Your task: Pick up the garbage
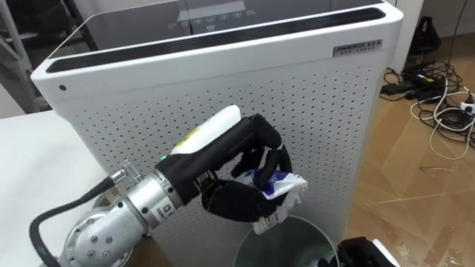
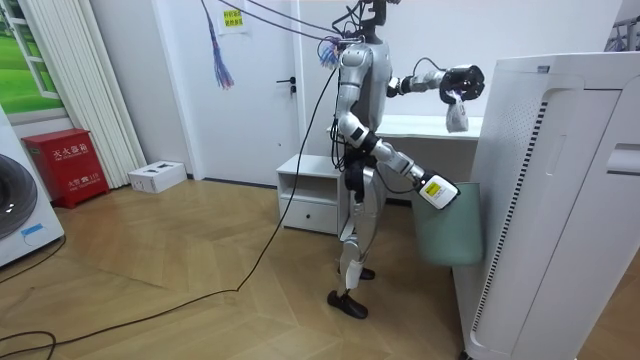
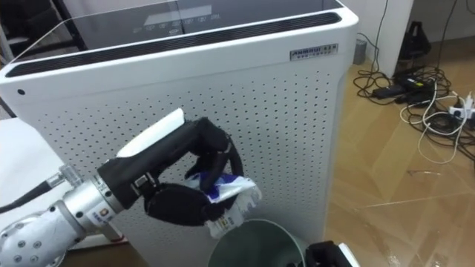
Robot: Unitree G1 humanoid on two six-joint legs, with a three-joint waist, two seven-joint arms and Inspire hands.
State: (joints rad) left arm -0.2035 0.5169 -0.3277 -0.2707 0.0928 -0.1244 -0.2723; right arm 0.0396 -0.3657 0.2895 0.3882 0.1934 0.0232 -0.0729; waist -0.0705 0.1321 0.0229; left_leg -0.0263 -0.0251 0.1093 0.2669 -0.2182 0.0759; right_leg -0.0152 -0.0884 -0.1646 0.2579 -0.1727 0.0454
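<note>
Left eye view: left hand (image 1: 237, 199) has fingers curled tight round crumpled white-and-blue plastic wrapper (image 1: 288, 185), just above round grey-green plastic bin (image 2: 448, 232), right hand (image 2: 437, 190) at its side; wrapper best centred over the opening before fingers loosen

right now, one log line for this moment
left hand: shut on crumpled wrapper | crumpled wrapper: above waste bin | right hand: at waste bin's side | stance: beside white air purifier
</note>
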